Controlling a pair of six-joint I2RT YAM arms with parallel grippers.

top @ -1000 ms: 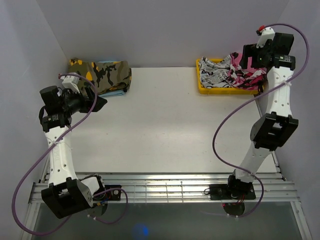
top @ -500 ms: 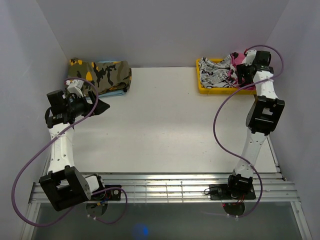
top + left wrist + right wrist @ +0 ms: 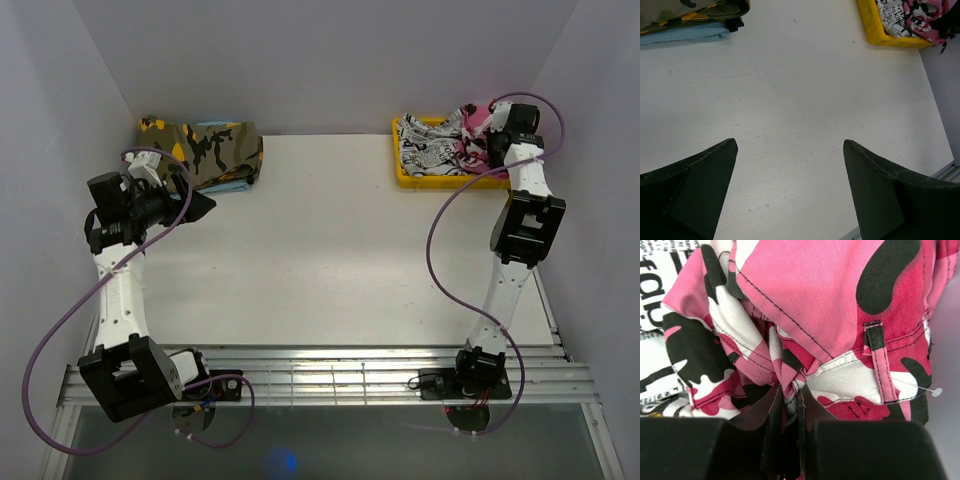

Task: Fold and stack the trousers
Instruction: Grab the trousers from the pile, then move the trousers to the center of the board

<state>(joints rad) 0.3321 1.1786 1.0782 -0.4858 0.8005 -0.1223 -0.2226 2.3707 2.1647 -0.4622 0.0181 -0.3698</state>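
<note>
Pink, white and black camouflage cloth, the trousers, lies heaped in the yellow tray at the far right corner of the bench. It rests against a white garment with black print in the same tray.

Right end effector: fingers drawn together, clamped on a narrow gathered fold of the trousers near the waistband. Left end effector: fingers wide apart, holding nothing, hanging over bare bench towards the left edge, well apart from the tray.

Risks noted, as judgement:
- The grip takes only a thin pinch of bunched cloth. The weight of the full garment on a lift may pull the fold out of the fingers.
- The printed garment touches the trousers and may be partly overlaid. It may be dragged out with them.
- The tray sits close to the right edge. A sideways pull on snagged cloth may shift or tip it.
- An olive-and-orange camouflage garment occupies the far left corner, which limits the stacking place.
</note>
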